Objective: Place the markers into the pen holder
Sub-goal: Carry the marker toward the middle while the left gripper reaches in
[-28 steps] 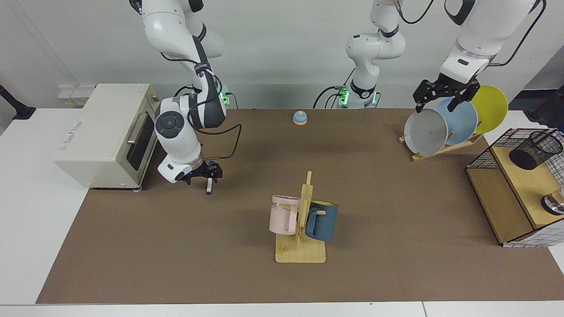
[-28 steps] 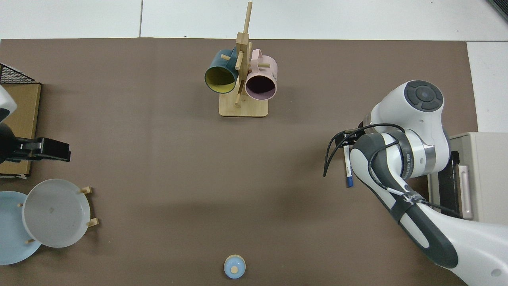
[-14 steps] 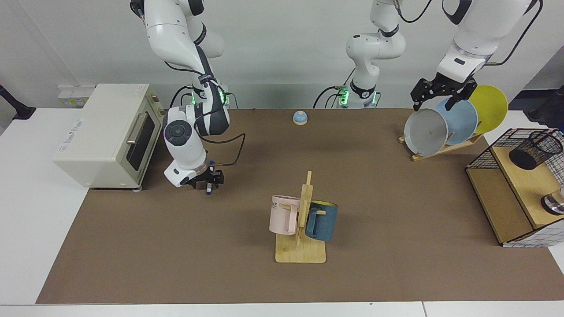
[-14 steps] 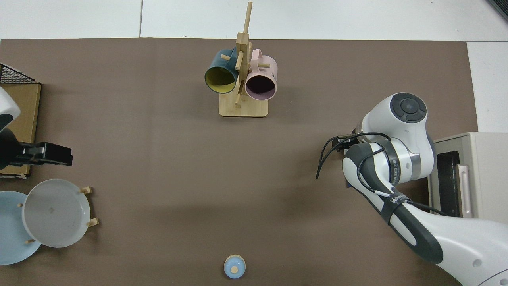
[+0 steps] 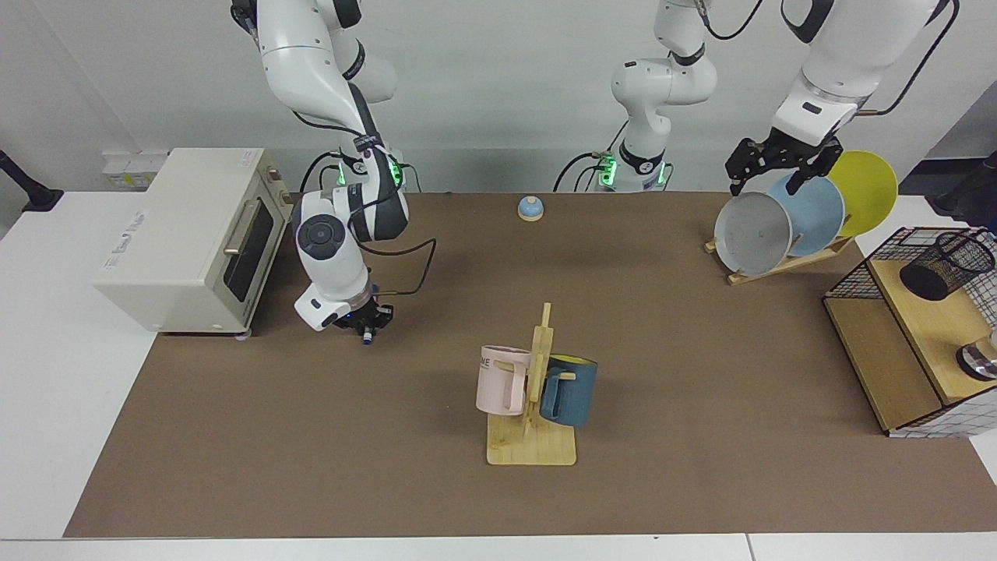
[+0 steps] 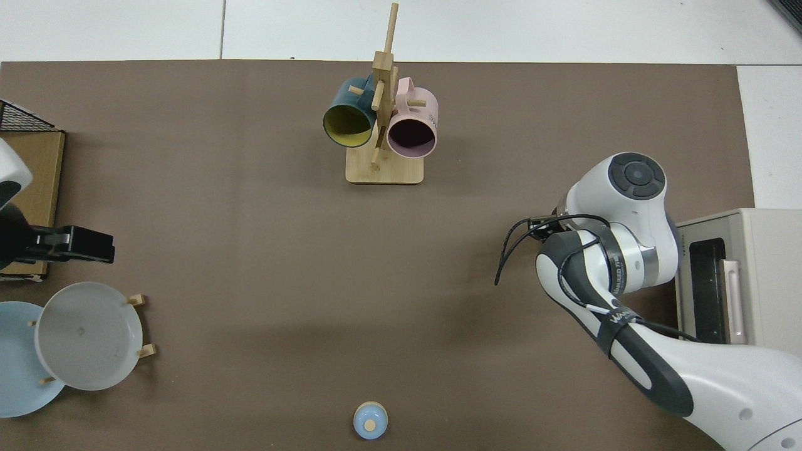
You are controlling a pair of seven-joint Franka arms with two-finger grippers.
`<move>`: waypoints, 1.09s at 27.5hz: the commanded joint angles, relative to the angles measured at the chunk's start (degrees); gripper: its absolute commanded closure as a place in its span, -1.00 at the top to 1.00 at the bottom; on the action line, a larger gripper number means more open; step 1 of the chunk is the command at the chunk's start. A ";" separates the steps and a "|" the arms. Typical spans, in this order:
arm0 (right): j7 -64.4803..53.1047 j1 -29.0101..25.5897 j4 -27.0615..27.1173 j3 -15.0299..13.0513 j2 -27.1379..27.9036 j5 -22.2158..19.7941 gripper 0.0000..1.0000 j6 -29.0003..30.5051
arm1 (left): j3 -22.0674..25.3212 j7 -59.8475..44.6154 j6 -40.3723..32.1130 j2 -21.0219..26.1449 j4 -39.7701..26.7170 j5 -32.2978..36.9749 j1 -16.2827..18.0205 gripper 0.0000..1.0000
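Right gripper [image 5: 364, 323]: I see it low over the brown mat, just off the toaster oven's front corner, fingers closed on the marker [image 5: 366, 335]; only the marker's blue tip shows under the fingers. From the top camera my own arm hides both.
Left gripper [image 5: 773, 165]: hangs above the plate rack at the mat's far corner, fingers spread, nothing in them. This arm waits.
Pen holder [image 5: 945, 266]: black wire-mesh cup, round rim, upright on the wooden top of the shelf at the tabletop's edge, well apart from the marker.
Shelf [image 5: 884, 362]: wood box with wire-grid sides; a shiny metal object sits on its near end, cut by the frame.
In the way: mug stand [image 5: 533, 421], light wood, mid-mat toward the near edge, between the marker and the holder; pink mug [image 5: 501, 379] and dark blue mug [image 5: 570, 390] hang on its pegs, the blue one yellow inside.
Plate rack [image 5: 779, 265]: wooden, holding grey plate [image 5: 752, 234], pale blue plate [image 5: 814, 210] and yellow plate [image 5: 868, 191] on edge, leaning.
Toaster oven [image 5: 187, 238]: cream metal box, glass door, bar handle, at the mat's side edge.
Bell-like knob [image 5: 530, 208]: small, blue dome on a tan base, at the mat's far edge.
Surface: matte brown mat [image 5: 311, 452] over a white tabletop [image 5: 54, 374].
Room: plain white wall behind; green lights at both arm bases.
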 commanded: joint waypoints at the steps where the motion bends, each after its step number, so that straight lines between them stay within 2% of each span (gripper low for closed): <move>1: 2.31 -0.06 -1.46 0.04 -0.50 -1.76 -1.00 1.46 | -0.03 0.58 -0.86 -1.22 -1.01 -0.65 -0.45 1.00; 8: 4.68 -0.06 0.73 0.13 -0.94 -1.59 -1.00 0.05 | -0.74 0.76 0.64 -0.61 -0.04 -2.92 -0.37 1.00; 13: 6.09 -0.06 4.34 0.66 -1.64 -0.44 -1.00 -5.21 | -0.82 2.77 0.90 -0.61 0.05 -6.01 -0.37 1.00; 19: 9.86 0.46 10.75 1.27 -1.99 4.91 -1.00 -13.56 | -0.82 13.66 3.89 -0.96 -0.65 -10.31 -0.63 1.00; 25: 19.87 3.97 11.37 1.27 -4.36 7.37 -1.00 -16.74 | -1.17 27.82 3.98 -1.05 -0.83 -10.23 -2.65 1.00; 30: 27.61 6.79 11.99 1.27 -6.03 10.80 -1.00 -19.46 | -1.61 28.80 4.15 -0.96 -0.74 -10.32 -4.93 1.00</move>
